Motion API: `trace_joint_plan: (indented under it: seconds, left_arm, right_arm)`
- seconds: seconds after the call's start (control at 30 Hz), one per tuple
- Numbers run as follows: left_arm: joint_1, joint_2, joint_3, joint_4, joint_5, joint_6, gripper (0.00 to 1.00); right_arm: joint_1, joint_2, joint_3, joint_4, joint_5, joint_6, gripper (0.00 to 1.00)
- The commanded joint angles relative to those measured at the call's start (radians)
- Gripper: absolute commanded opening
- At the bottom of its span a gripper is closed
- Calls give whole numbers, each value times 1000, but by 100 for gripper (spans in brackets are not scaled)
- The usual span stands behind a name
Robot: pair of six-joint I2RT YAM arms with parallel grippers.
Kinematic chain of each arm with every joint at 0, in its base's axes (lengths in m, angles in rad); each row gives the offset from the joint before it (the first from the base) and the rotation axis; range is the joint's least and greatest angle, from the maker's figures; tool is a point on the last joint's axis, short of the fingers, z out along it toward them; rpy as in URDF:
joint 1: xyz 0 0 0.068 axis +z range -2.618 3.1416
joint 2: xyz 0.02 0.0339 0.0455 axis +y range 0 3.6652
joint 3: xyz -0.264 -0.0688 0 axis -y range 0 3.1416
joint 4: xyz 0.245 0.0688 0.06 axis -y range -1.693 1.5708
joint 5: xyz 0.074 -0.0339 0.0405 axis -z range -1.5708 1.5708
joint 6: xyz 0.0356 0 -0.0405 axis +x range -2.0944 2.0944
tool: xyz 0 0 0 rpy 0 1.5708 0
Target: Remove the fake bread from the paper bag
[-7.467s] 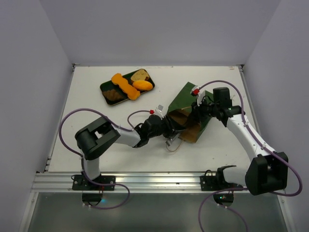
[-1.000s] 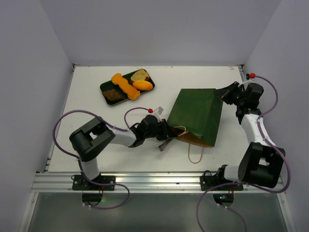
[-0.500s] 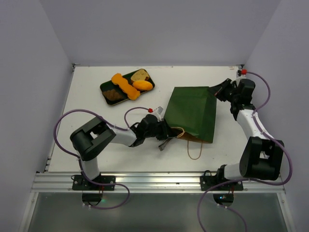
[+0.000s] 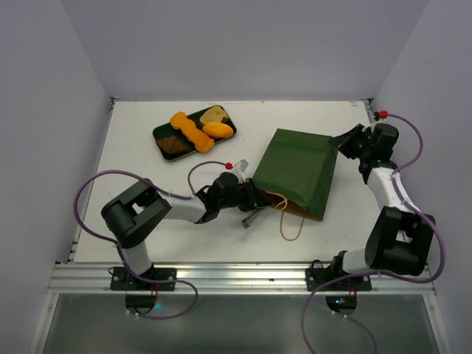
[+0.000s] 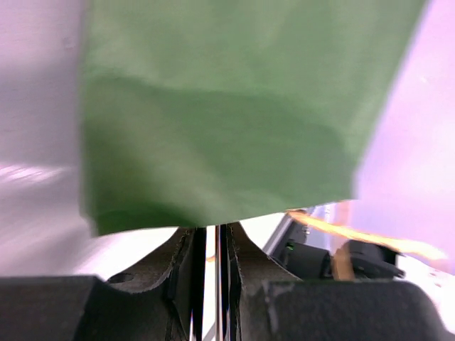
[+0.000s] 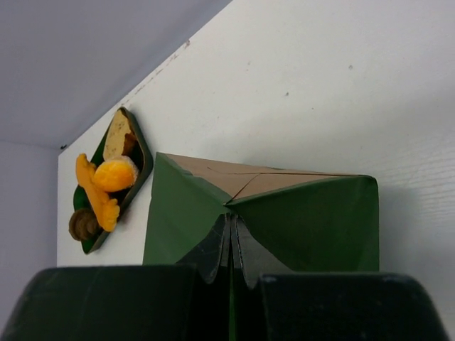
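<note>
The paper bag (image 4: 295,171) lies on its side, dark green, with its mouth toward the near left and a string handle (image 4: 290,226) trailing on the table. My left gripper (image 4: 257,200) is shut on the mouth edge; in the left wrist view (image 5: 211,231) the jaws pinch thin paper under the green wall (image 5: 213,106). My right gripper (image 4: 341,144) is shut on the bag's folded bottom (image 6: 263,206), also seen in the right wrist view (image 6: 231,226). The fake bread lies outside the bag: an orange twist (image 4: 190,130), an orange roll (image 4: 218,130), a brown slice (image 4: 214,115) and a brown bun (image 4: 173,144). The bag's inside is hidden.
The bread pieces sit on a dark green flat tray (image 4: 160,133) at the back left, also in the right wrist view (image 6: 146,160). Grey walls close in on the left, back and right. The right arm stands close to the right wall.
Since 7.5 s ago the right gripper went from the bag's middle to its bottom end. In the last second the bag's bottom swung left, then back right; the left gripper kept its hold.
</note>
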Motion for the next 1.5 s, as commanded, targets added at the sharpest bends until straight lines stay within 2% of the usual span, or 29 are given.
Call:
trace_joint_plan:
  seconds: [0.0, 0.2, 0.3, 0.33, 0.47, 0.53, 0.6, 0.63, 0.73, 0.9, 0.93, 1.0, 1.03, 1.1, 1.13, 1.23, 1.27, 1.4, 1.43, 1.47]
  left_arm:
    - [8, -45, 1, 94, 41, -25, 1]
    - [0, -17, 9, 162, 87, -86, 1]
    - [-3, -10, 0, 175, 85, -98, 1]
    - [-3, -10, -5, 180, 85, -100, 1]
    - [-3, -23, -23, 179, 81, -97, 1]
    - [-3, -29, -25, 166, 78, -91, 1]
    - [-3, -40, -27, 156, 72, -81, 1]
    - [-3, -45, -30, 151, 70, -78, 1]
    - [-3, -60, -40, 139, 61, -74, 1]
    - [-3, -82, -63, 137, 38, -81, 1]
    - [-3, -83, -68, 142, 36, -83, 1]
    - [-3, -85, -83, 154, 35, -94, 1]
    - [-5, -85, -89, 168, 35, -98, 1]
    - [-5, -88, -109, 179, 30, -106, 1]
    - [-5, -89, -114, 183, 27, -109, 1]
    - [-5, -99, -134, 189, 21, -112, 1]
    - [-5, -102, -137, 189, 21, -112, 1]
    - [-6, -106, -145, 195, 16, -117, 1]
    - [-8, -105, -143, 198, 15, -118, 1]
    - [-9, -106, -142, 198, 15, -121, 1]
  right_arm:
    - [-6, 16, 13, -22, -15, -78, 0]
    - [-27, 51, 21, -51, -76, -176, 1]
    - [-46, 82, 45, -95, -118, -237, 9]
    - [-50, 90, 54, -108, -141, -248, 18]
    - [-84, 99, 88, -169, -204, -338, 40]
    - [-99, 90, 96, -207, -213, -400, 56]
    - [-110, 58, 94, -226, -211, -450, 62]
    - [-115, 41, 85, -239, -211, -501, 69]
    - [-116, -40, 75, -284, -236, -588, 77]
    - [-115, -140, 97, -445, -365, -870, 85]
    - [-116, -165, 113, -539, -450, -1011, 89]
    - [-115, -188, 130, -661, -521, -1181, 96]
    - [-115, -206, 149, -809, -564, -1383, 99]
    - [-115, -223, 162, -955, -577, -1586, 99]
    - [-115, -231, 174, -1099, -575, -1779, 99]
    - [-110, -261, 168, -1332, -540, -2041, 99]
    - [-108, -290, 159, -1361, -522, -2143, 99]
    - [-67, -421, 73, -1326, -503, -2141, 99]
    - [-20, -456, 27, -1215, -489, -2018, 99]
    - [12, -490, 3, -1161, -466, -1961, 99]
